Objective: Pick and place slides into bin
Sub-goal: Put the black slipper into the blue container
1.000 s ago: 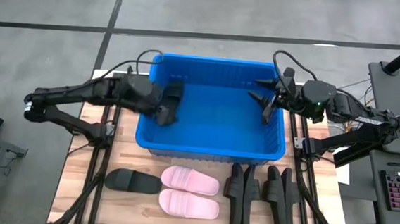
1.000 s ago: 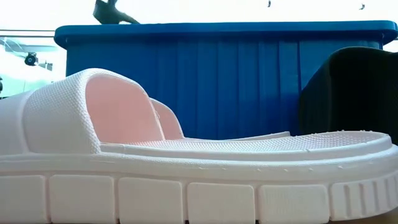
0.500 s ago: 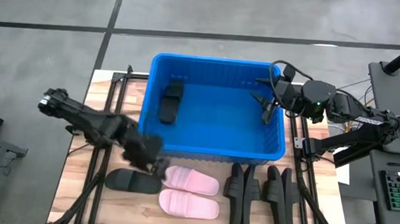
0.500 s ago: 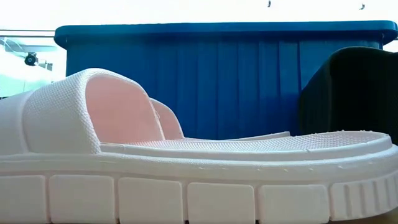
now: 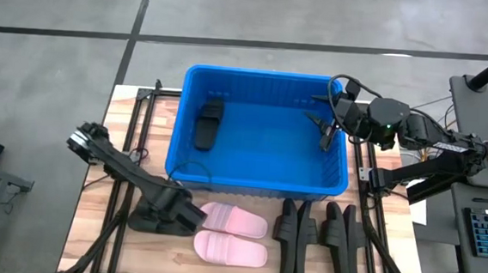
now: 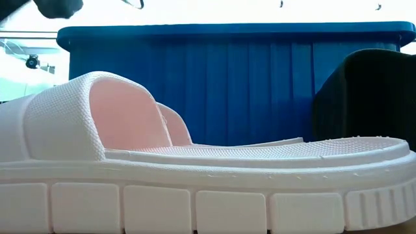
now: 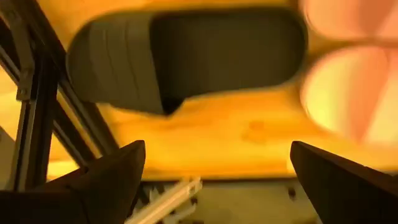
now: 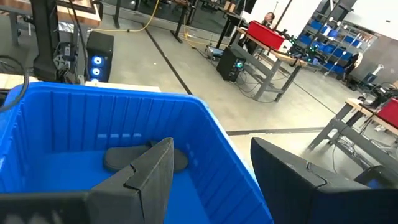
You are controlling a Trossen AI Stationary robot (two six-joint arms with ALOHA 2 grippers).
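My left gripper (image 5: 188, 215) fingers stand wide apart and hold nothing; in the left wrist view both dark fingers (image 7: 109, 177) flank a lone black slide (image 7: 186, 56) lying flat on the table (image 5: 100, 230). 1 second ago this gripper was over the bin (image 5: 335, 182) at its left end; half a second ago it had crossed the front wall empty; now it hangs low over the lone black slide, beside the upper pink slide (image 5: 233, 219).

Finding: 1 black slide (image 5: 208, 121) lies inside the bin near its left wall, so that delivery is complete.

Outstanding on the table in front of the bin: the lone black slide, the 2 pink slides, lower one (image 5: 230, 250) included, and black slides (image 5: 319, 236) standing on edge at the right.

My right gripper (image 5: 327, 125) waits above the bin's right end, fingers parted, empty, unmoved over the last second.

Judgement: the next pick is set up, not yet closed.
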